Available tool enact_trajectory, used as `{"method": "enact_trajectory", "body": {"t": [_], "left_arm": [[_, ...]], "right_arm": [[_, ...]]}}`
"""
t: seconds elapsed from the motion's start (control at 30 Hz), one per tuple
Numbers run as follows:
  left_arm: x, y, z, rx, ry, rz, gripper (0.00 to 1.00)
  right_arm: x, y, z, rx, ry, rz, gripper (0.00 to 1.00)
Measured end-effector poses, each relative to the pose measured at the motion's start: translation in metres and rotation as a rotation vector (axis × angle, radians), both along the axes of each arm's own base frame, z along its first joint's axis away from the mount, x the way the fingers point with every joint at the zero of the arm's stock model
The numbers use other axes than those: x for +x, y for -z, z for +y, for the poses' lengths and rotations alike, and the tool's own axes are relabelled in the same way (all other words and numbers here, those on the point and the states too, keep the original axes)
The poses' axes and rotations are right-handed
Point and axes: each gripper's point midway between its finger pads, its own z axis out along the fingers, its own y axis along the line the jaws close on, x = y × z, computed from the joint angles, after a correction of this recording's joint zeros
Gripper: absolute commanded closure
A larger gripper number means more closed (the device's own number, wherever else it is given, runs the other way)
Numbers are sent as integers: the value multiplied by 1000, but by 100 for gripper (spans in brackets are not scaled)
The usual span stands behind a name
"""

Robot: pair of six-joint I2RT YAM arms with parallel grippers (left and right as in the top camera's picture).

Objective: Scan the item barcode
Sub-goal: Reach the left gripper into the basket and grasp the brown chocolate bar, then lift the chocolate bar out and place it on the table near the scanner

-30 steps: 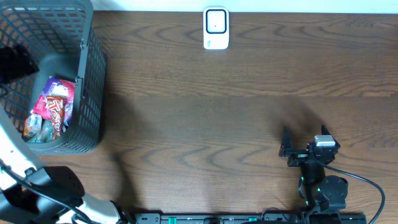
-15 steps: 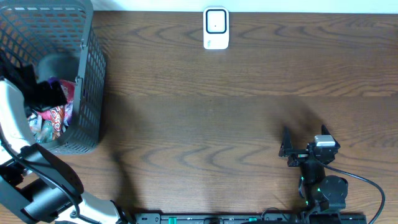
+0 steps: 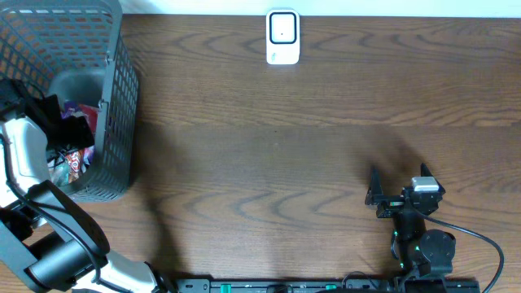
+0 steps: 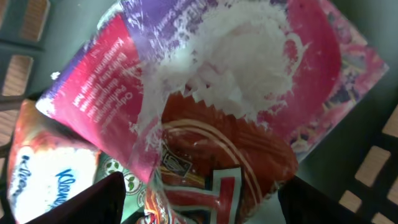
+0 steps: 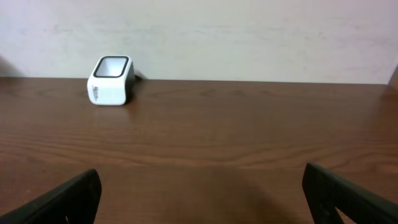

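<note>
Snack packets point(image 3: 69, 161) lie heaped in the basket point(image 3: 114, 106) at the left end of the table point(image 3: 285, 146). We see the left gripper point(image 4: 199, 186) down among them, its fingers apart on either side of a red packet point(image 4: 230, 155). Whether they press it we cannot tell. The right gripper point(image 5: 200, 180) stands wide open, holding nothing, facing the scanner point(image 5: 111, 81) at the far edge.

Grey mesh basket point(image 3: 116, 122) on wooden table point(image 3: 285, 163)

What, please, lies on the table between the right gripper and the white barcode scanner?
Nothing: only bare wooden table separates the right gripper from the white scanner, as the right wrist and overhead views show.
</note>
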Motion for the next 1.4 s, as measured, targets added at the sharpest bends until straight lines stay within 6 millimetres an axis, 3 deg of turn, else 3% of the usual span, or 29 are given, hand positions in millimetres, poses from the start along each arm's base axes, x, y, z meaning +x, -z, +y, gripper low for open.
{"method": "enact_trajectory", "body": {"t": [0.07, 0.17, 0.43, 0.57, 0.67, 0.8, 0.87, 1.0, 1.07, 1.23, 1.4], "left_arm": [[-1, 3, -1, -6, -7, 3, 56], [-1, 3, -1, -6, -4, 2, 93], [1, 1, 1, 5, 1, -11, 93], [10, -22, 6, 41, -12, -75, 93], [28, -71, 18, 122, -51, -230, 93], [42, -182, 27, 265, -125, -558, 93], [35, -248, 22, 323, -167, -747, 93], [9, -336, -3, 352, -189, -1010, 93], [-3, -368, -23, 337, -157, -1118, 93], [-21, -434, -97, 192, 8, -1377, 93], [-30, -453, -162, 20, 166, -1457, 93]], "right_arm": [[0, 0, 0, 0, 0, 0, 1], [0, 0, 0, 0, 0, 0, 1], [0, 0, 0, 0, 0, 0, 1], [0, 0, 0, 0, 0, 0, 1], [0, 0, 0, 0, 0, 0, 1], [0, 0, 0, 0, 0, 0, 1], [0, 0, 0, 0, 0, 0, 1], [0, 0, 0, 0, 0, 0, 1], [0, 0, 0, 0, 0, 0, 1], [0, 0, 0, 0, 0, 0, 1], [0, 0, 0, 0, 0, 0, 1]]}}
